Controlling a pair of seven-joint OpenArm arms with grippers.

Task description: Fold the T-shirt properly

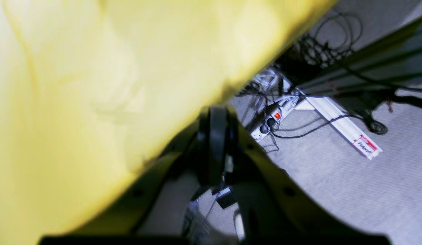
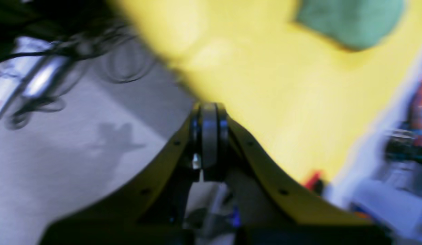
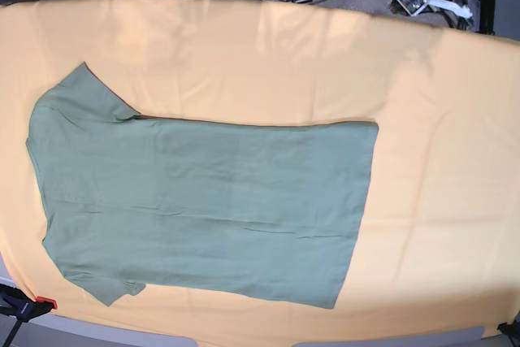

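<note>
**Shirt lying flat, both arms moving at the far edge**

The yellow cloth (image 3: 422, 119) is covering the table. The T-shirt (image 3: 203, 209) is lying spread on it toward the left edge, long axis running left to right, sleeves leftward, hem toward the centre. The right gripper (image 2: 209, 136) and left gripper (image 1: 216, 149) are moving closed and empty beyond the far edge; the right seems nearer, though blur is obscuring that.
</note>
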